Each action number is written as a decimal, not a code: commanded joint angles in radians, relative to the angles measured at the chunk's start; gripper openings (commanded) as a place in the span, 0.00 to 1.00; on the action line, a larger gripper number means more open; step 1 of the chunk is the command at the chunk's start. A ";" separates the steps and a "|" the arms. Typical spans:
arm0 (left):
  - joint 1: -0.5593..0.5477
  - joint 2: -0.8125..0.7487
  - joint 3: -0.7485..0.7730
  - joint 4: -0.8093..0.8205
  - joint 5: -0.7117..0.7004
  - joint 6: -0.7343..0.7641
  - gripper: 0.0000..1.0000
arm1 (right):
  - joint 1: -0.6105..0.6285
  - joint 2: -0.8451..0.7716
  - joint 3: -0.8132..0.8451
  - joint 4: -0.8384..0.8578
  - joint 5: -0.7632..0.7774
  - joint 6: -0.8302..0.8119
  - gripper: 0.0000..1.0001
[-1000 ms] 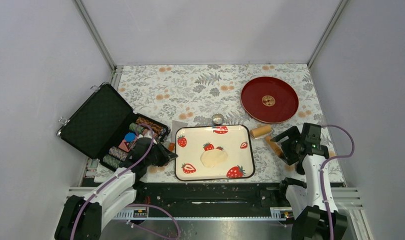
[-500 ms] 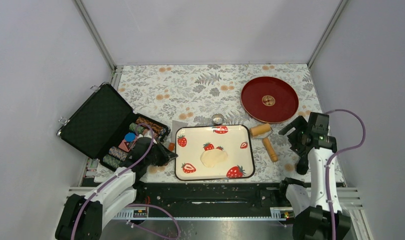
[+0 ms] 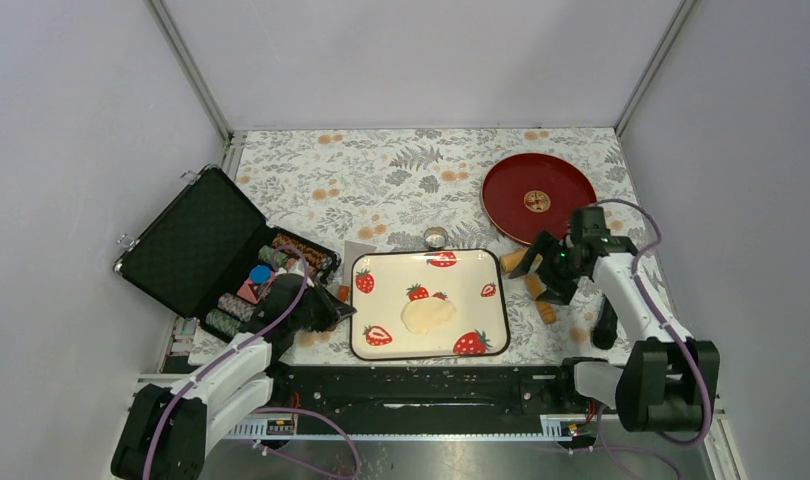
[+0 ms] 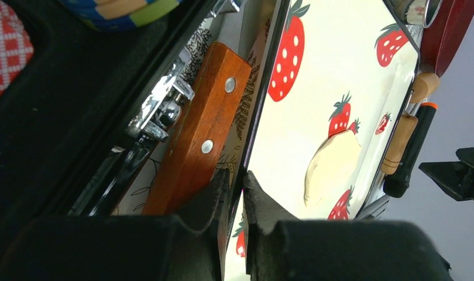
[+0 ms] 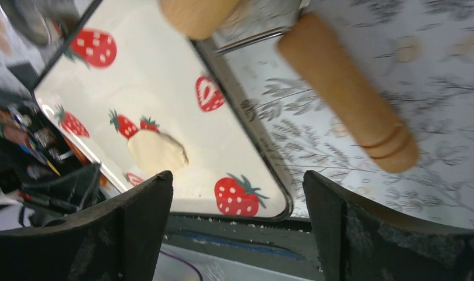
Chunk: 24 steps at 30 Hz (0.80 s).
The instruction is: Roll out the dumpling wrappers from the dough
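Observation:
The dough (image 3: 428, 314) is a pale flattened lump on the strawberry tray (image 3: 491, 330), also visible in the left wrist view (image 4: 331, 167) and the right wrist view (image 5: 157, 151). My left gripper (image 3: 333, 312) is shut on the tray's left rim (image 4: 264, 111), its fingertips (image 4: 255, 193) pinching the dark edge. The wooden roller (image 3: 515, 262) lies just right of the tray. My right gripper (image 3: 537, 272) hovers open above the roller's handle (image 5: 346, 102), nothing between its fingers (image 5: 147, 222). The dumpling wrappers are out of view.
A red plate (image 3: 538, 198) sits at the back right. A small metal ring cutter (image 3: 436, 238) stands behind the tray. An open black case (image 3: 196, 240) with chips lies at the left. A wood-handled scraper (image 4: 196, 132) lies between case and tray.
The right arm has swung from the table's right edge leftward and now hangs over the roller. The left gripper, tray and dough have not moved.

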 commanded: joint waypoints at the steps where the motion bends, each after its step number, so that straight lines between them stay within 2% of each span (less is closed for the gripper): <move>1: 0.012 0.008 0.007 -0.011 -0.031 0.011 0.00 | 0.139 0.072 0.082 0.069 -0.016 0.056 0.89; 12: 0.016 -0.004 -0.005 0.004 -0.033 0.008 0.00 | 0.423 0.422 0.404 0.156 0.036 0.193 0.78; 15: 0.017 0.005 -0.007 0.008 -0.032 0.006 0.00 | 0.455 0.531 0.511 0.148 0.037 0.192 0.72; 24: 0.023 0.014 -0.002 0.008 -0.024 0.011 0.00 | 0.476 0.767 0.767 0.046 0.097 0.145 0.66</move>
